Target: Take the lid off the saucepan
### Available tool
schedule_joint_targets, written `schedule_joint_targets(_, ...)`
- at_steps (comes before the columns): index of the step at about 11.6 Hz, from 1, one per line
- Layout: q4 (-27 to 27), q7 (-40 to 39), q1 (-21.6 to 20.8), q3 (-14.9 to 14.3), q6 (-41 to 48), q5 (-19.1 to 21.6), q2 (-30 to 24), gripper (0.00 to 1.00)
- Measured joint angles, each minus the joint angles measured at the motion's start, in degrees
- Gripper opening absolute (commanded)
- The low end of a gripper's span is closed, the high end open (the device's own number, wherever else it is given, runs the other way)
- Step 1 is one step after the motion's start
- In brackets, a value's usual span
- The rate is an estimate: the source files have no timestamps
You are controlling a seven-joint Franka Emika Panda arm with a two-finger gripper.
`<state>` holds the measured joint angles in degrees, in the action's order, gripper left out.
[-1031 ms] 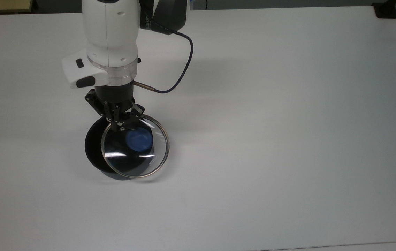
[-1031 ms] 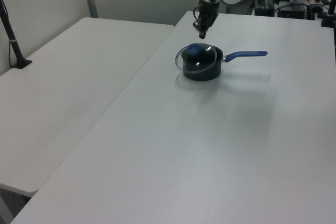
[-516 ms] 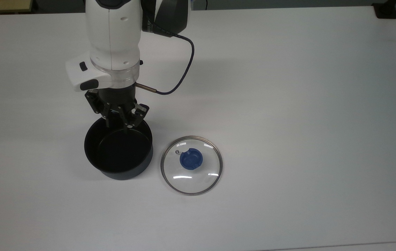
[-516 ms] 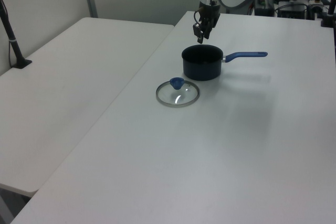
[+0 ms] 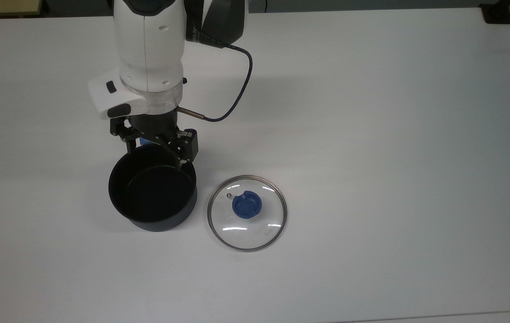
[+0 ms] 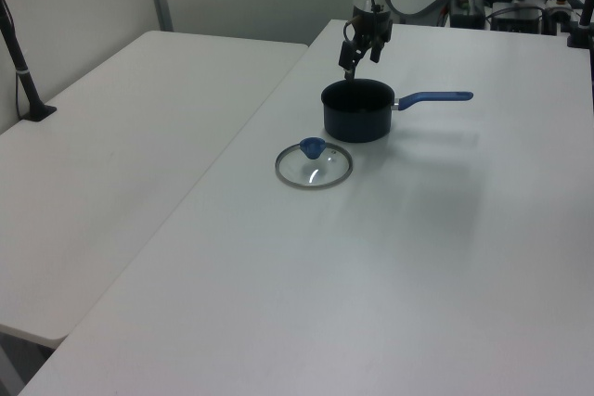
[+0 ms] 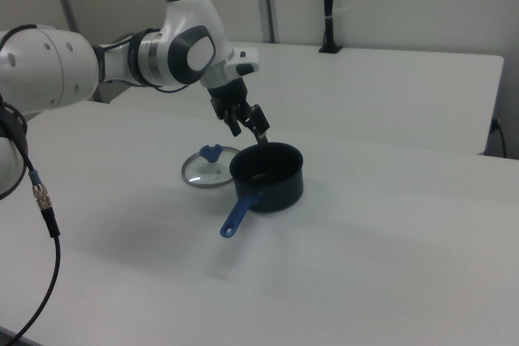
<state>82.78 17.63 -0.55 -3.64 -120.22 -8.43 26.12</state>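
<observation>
The saucepan [image 5: 152, 194], small, dark and round with a black inside, stands uncovered on the white table [image 5: 371, 134]. Its long blue handle [image 6: 436, 96] points to the left view's right. The glass lid [image 5: 247, 212], with a metal rim and a blue knob, lies flat on the table just beside the saucepan on the top view's right, apart from it. My gripper [image 5: 154, 150] hangs open above the pan's far rim with nothing between its fingers. It also hovers over the saucepan [image 7: 268, 176] as the gripper [image 7: 250, 123] in the right view.
A dark cable [image 5: 239, 89] loops off the wrist. A black clamp [image 5: 497, 13] sits at the table's far right corner in the top view. A second white table [image 6: 130, 136] adjoins on the left view's left, with a black post [image 6: 19, 53] on it.
A second ago the lid leaned on the saucepan's rim under the gripper. It now lies flat on the table beside the pan. The gripper has since spread its fingers wider.
</observation>
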Motion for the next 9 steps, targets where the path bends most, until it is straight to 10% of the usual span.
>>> schedule_joint_targets(9,0.02,0.97,-0.13,0.17,20.76,0.01,-11.83,1.00)
